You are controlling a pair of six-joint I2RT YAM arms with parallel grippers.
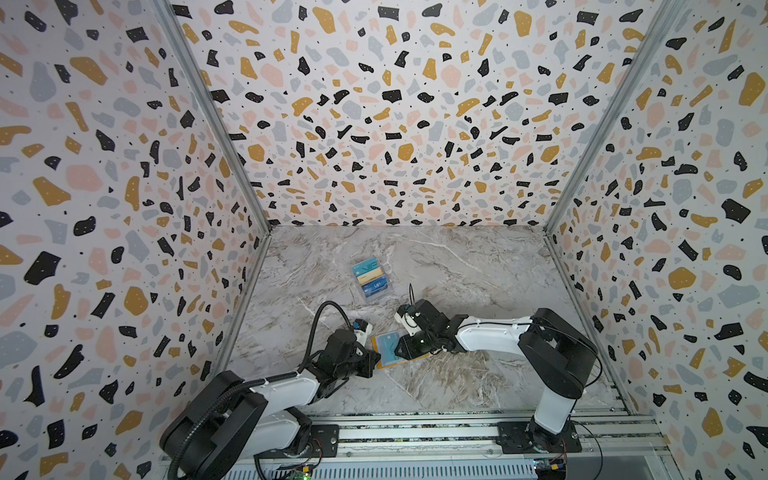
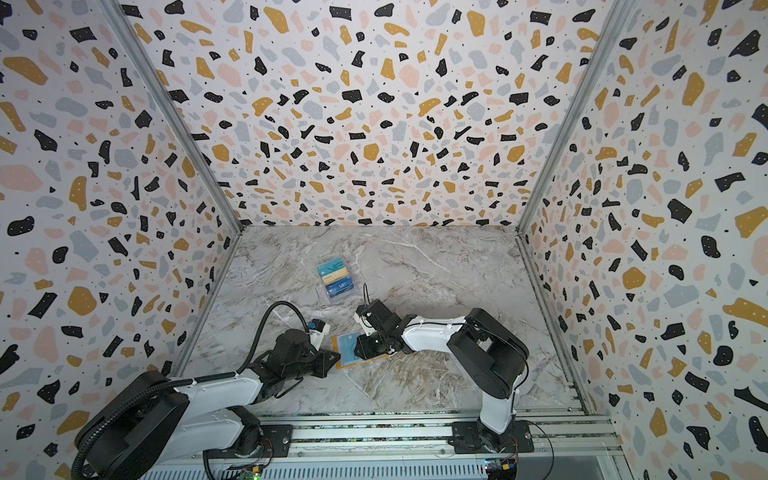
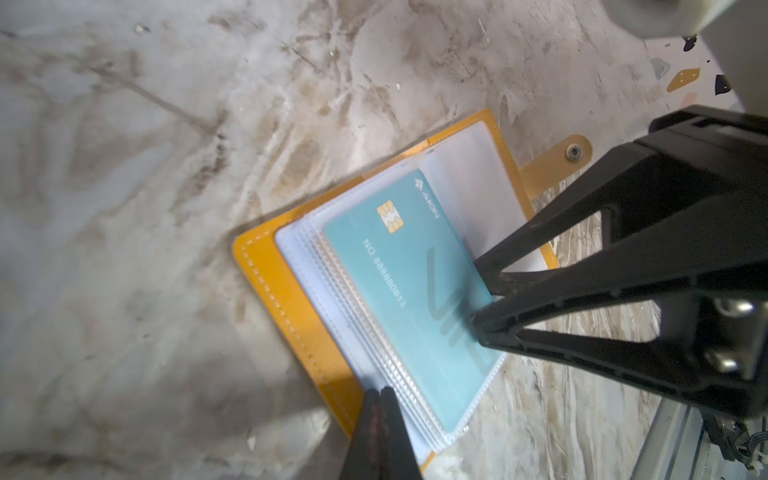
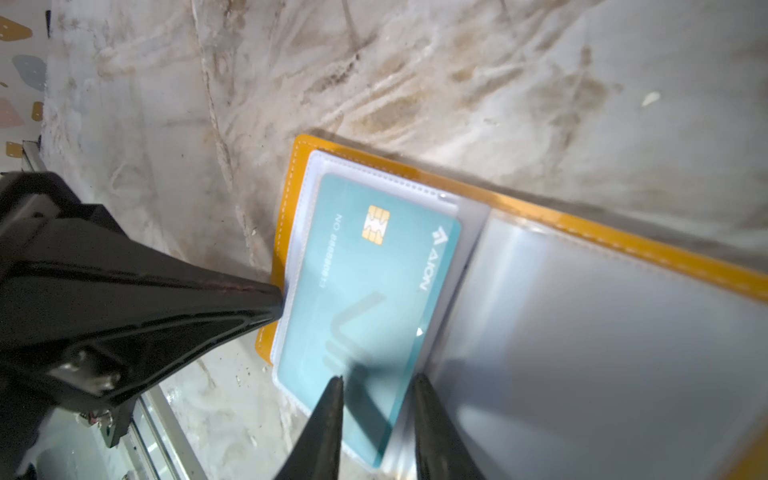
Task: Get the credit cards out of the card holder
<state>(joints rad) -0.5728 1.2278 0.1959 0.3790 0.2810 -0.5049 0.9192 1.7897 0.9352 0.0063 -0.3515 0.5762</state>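
Shows the left gripper [image 3: 380, 395] with fingers pressed together, tips bearing on the stitched outer edge of the card holder [image 3: 266, 270]; cannot tell whether any sleeve edge sits pinched between them. Places the card holder open and flat on the marble table [image 1: 478, 270], between the two grippers. Shows the right gripper [image 4: 379, 380] spread, fingertips apart and set down on the teal card [image 4: 365, 291], opposite the left gripper's tips. Locates the teal card on top of the sleeve stack [image 3: 295, 253], chip and "VIP" lettering face up. Shows a pale clear sleeve [image 4: 582, 332] lying just beside the right gripper's tips, and the snap tab [image 3: 555, 166] projecting from the card holder's edge past them. Farther out, beyond both grippers, locates a clear tiered plastic box [image 1: 372, 278], well apart from the card holder.
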